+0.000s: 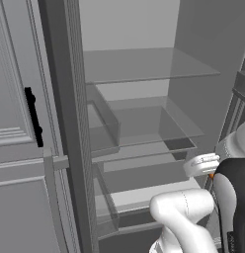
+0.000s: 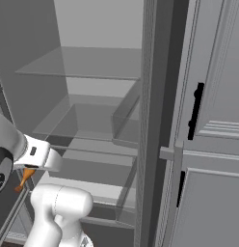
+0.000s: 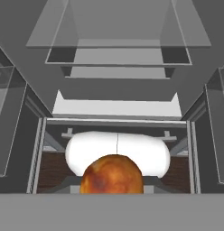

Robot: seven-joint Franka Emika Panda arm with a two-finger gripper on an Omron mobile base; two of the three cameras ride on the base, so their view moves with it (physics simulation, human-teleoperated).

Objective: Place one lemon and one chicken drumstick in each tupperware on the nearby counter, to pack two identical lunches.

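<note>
Drumstick [image 3: 112, 174] is sitting dead centre at the pincer, round end toward the camera, long axis running along the hand; held in the grip.

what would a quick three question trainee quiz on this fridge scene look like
1. True or false: the glass shelves in the open fridge are bare.
2. In the hand view, the brown-orange drumstick sits: A) on the top shelf, B) close at the bottom, right by the hand, C) in a side bin.
3. Fill in: the cabinet door beside the fridge carries a ____ handle.

Key
1. True: the shelves in view carry nothing.
2. B. The hand is shut on it, since the base views show it held.
3. Black.
</note>
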